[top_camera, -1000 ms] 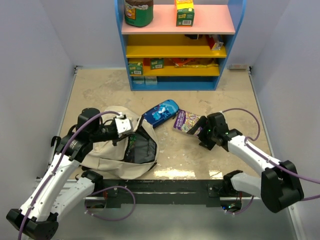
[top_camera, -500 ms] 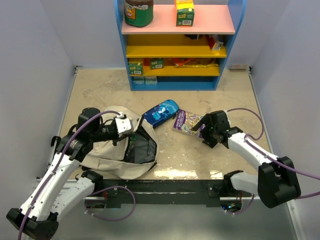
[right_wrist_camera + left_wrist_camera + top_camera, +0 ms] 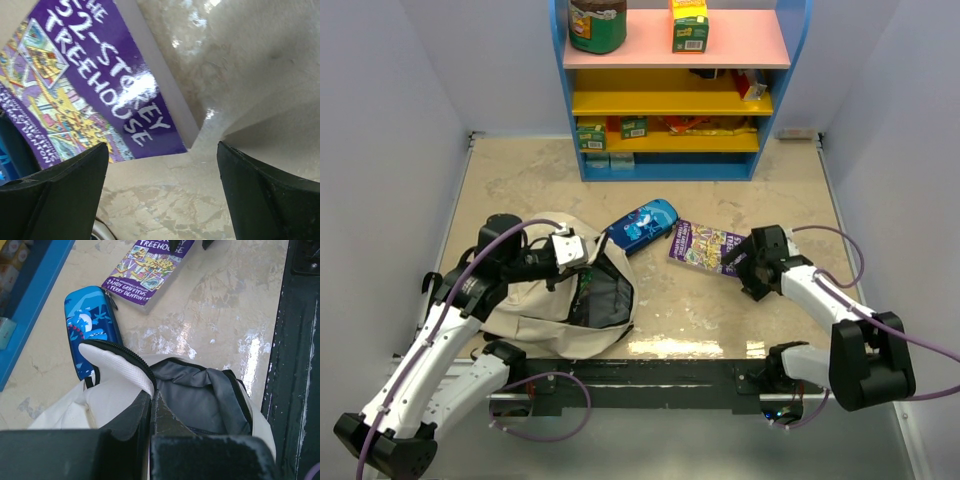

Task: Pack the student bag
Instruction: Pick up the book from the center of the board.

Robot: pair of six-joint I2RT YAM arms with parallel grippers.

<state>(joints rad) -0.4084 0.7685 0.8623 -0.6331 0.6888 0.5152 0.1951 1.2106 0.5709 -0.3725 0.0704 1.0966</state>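
So the student bag (image 3: 545, 300) is slumped on the surface (image 3: 520, 180) at the near left, right in front of the L arm, mouth facing right and gaping, w/ dark grey lining showing inside; can't make out anything packed in there. Left end effector (image 3: 151, 407) is clamped tight on the bag's zipper rim, propping that flap up. Blue pencil case (image 3: 642, 224) lies just beside the bag's far edge, and the purple book (image 3: 705, 245) lies flat next to it, both outside the bag. Right end effector (image 3: 161, 147) is spread wide at the book's near corner, gripping nothing. Shelf unit (image 3: 675, 165) at the back has a jar (image 3: 597, 25) + box (image 3: 689, 25) up top.
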